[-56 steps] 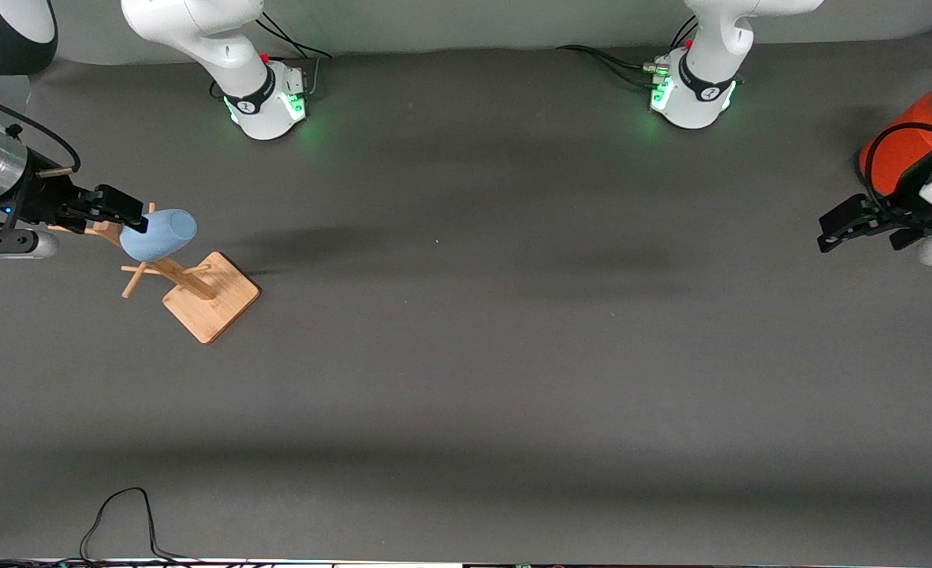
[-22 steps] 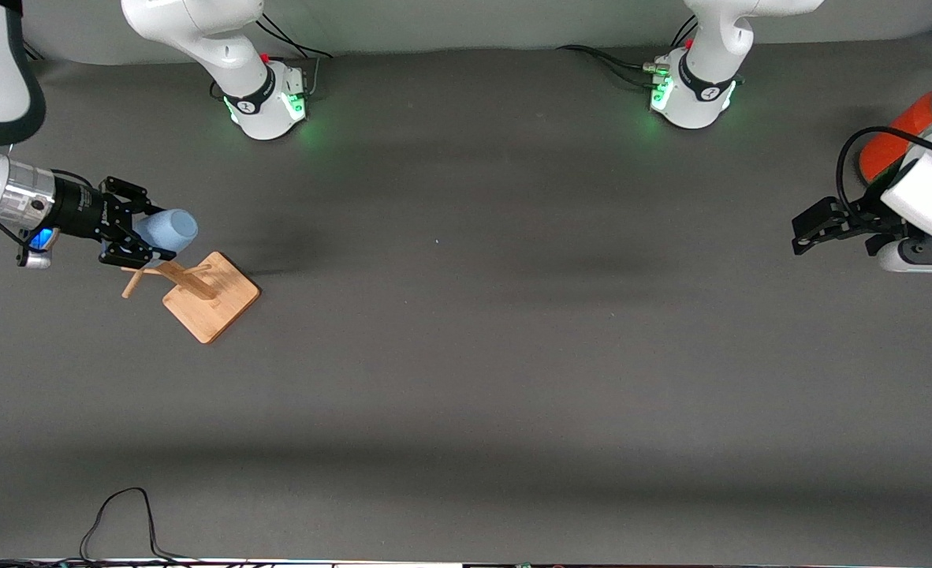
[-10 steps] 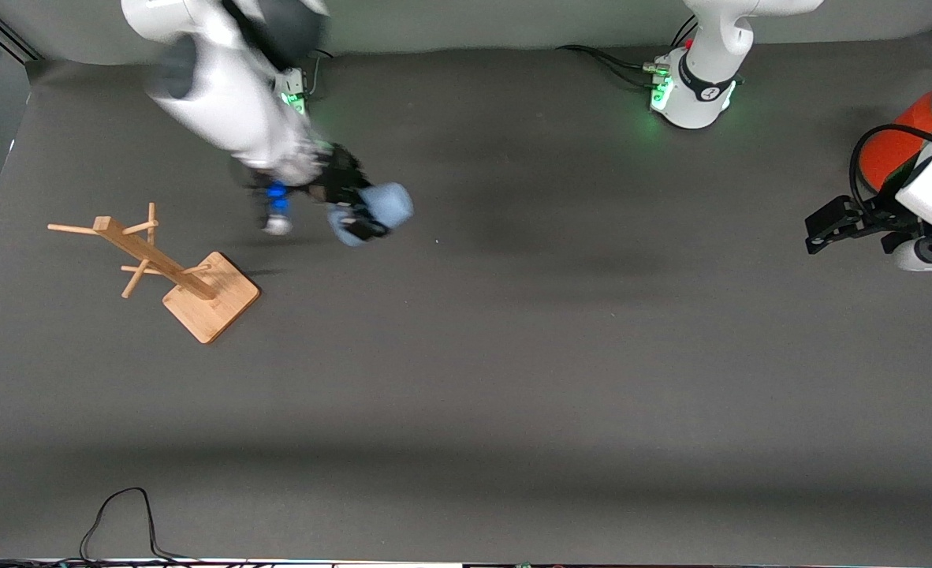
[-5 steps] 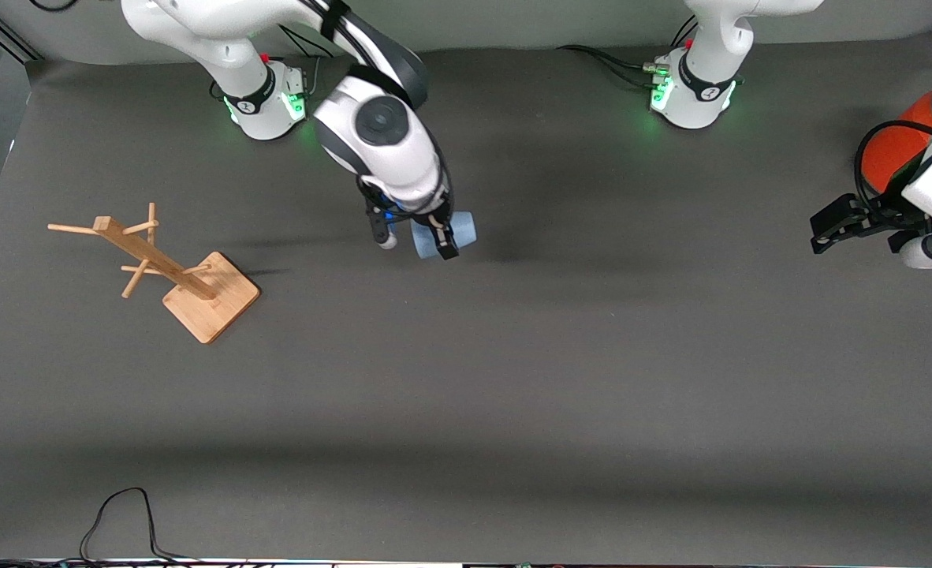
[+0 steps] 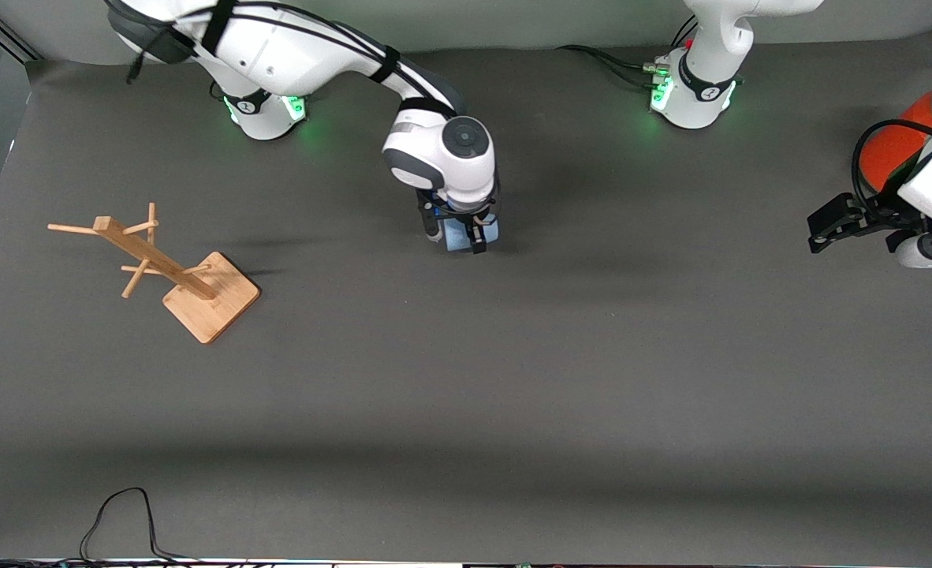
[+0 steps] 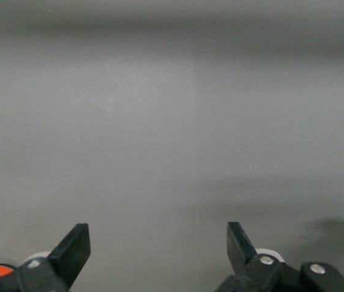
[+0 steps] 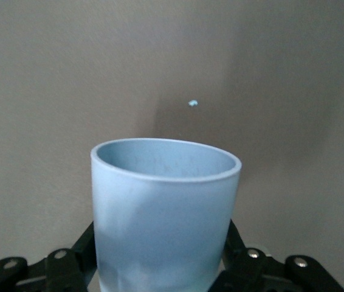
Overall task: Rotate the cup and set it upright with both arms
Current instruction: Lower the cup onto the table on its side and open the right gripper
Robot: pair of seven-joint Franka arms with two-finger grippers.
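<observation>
The light-blue cup (image 5: 455, 237) (image 7: 166, 207) sits between the fingers of my right gripper (image 5: 470, 233) (image 7: 163, 246), which is shut on its lower body. The gripper points down over the middle of the table, toward the robots' bases. The cup's open rim faces toward the wrist, away from the table surface. Most of the cup is hidden under the right wrist in the front view. My left gripper (image 5: 818, 229) (image 6: 155, 234) waits open and empty at the left arm's end of the table.
A wooden peg rack (image 5: 158, 264) on a square base stands toward the right arm's end. An orange can (image 5: 888, 154) stands beside the left gripper at the table's edge. A black cable (image 5: 119, 513) loops near the front edge.
The right arm has swung from near the rack to the table's middle with the cup, and its wrist has turned to point down. The left gripper has barely shifted.
</observation>
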